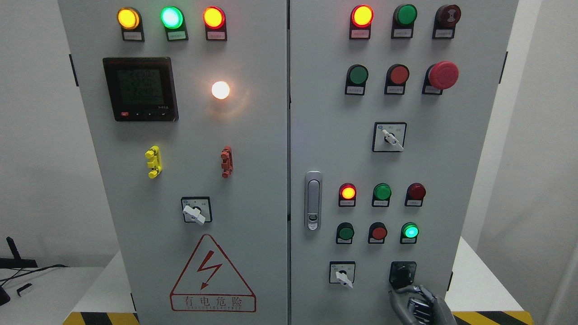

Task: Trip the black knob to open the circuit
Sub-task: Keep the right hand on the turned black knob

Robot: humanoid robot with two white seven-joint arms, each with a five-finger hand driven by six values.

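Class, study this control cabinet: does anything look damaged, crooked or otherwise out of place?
Nothing looks damaged or askew. The cabinet doors sit closed, and the lamps and buttons line up in rows. The right hand reaches up at the black knob at the lower right; whether it grips the knob cannot be told.

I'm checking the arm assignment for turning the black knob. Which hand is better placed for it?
The right hand. Its arm enters at the lower right and its fingers reach up to just under the black knob on the right cabinet door. The left hand is not in view.
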